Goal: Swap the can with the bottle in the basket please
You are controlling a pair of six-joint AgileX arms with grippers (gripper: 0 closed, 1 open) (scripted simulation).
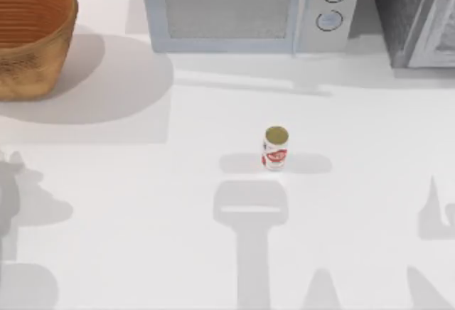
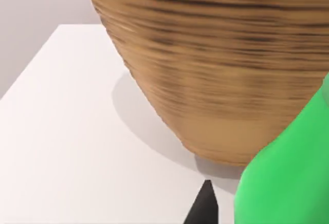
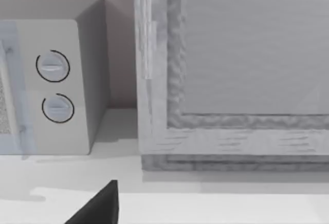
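Observation:
The can [image 1: 275, 148], white with a red label and a dull gold top, stands upright near the middle of the table. The wicker basket [image 1: 28, 36] sits at the far left corner. In the left wrist view its ribbed outer wall [image 2: 216, 70] rises close ahead. A bright green bottle [image 2: 288, 172] hangs just outside that wall, and my left gripper [image 2: 244, 211] is shut on it, with one dark fingertip [image 2: 205, 203] showing beside it. A dark part of my right gripper [image 3: 97, 208] shows low over the table's far right, facing the grey textured box.
A pale grey microwave [image 1: 249, 8] with two round knobs stands along the back edge. A grey textured box [image 1: 416, 15] fills the back right corner. Arm shadows fall across the near half of the white table [image 1: 142, 203].

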